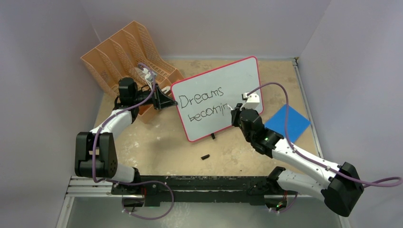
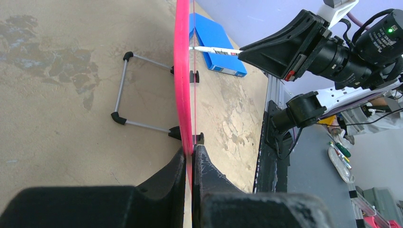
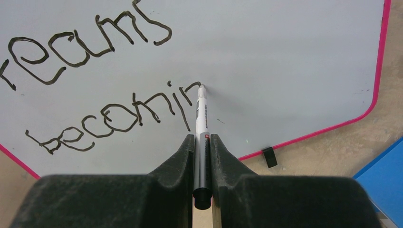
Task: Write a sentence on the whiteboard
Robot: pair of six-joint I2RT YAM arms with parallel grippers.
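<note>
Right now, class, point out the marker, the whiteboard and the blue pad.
marker (image 3: pixel 201 116): right wrist view, on its white barrel.
whiteboard (image 1: pixel 237 80): top external view, on bare white surface above the writing.
blue pad (image 1: pixel 297 122): top external view, on its flat face.

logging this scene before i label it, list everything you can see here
whiteboard: one, white with pink-red frame, propped mid table
writing: black, "Dreams" over "becomin", on the board's left half
marker: one, white and black, tip on the board at the last stroke
file rack: one, orange, far left corner
square pad: one, blue, flat, right of the board
small black piece: one, maybe a cap, in front of the board
table: one, tan, worn
left gripper: black, shut on the board's edge
right gripper: black, shut on the marker
</note>
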